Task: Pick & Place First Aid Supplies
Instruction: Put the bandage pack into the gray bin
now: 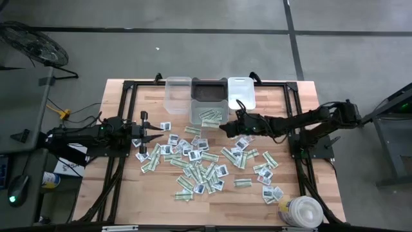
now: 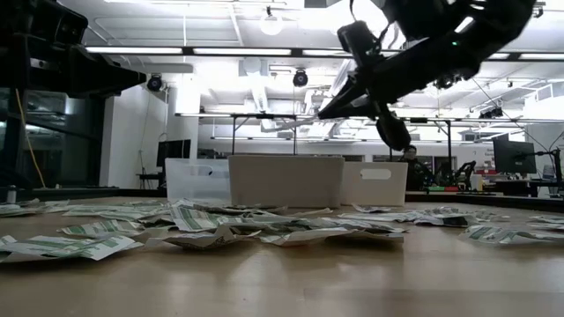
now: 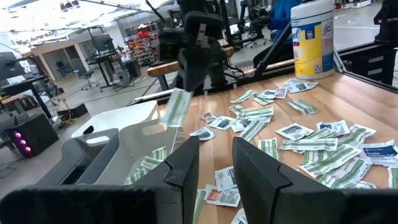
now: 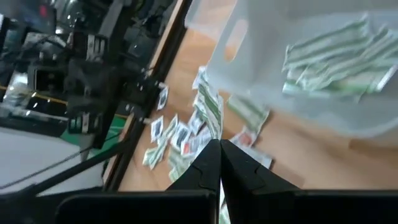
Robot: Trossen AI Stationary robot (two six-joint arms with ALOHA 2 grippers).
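Right gripper pinched on a green-and-white strip beside the clear bin (some strips already inside); left gripper partly parted, nothing held, over scattered packets

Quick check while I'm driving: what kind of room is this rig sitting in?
Most likely a robotics lab or open workshop. The low view shows long ceiling strip lights and a person at a monitor desk; the left wrist view shows more workbenches with office chairs beyond the wooden table.
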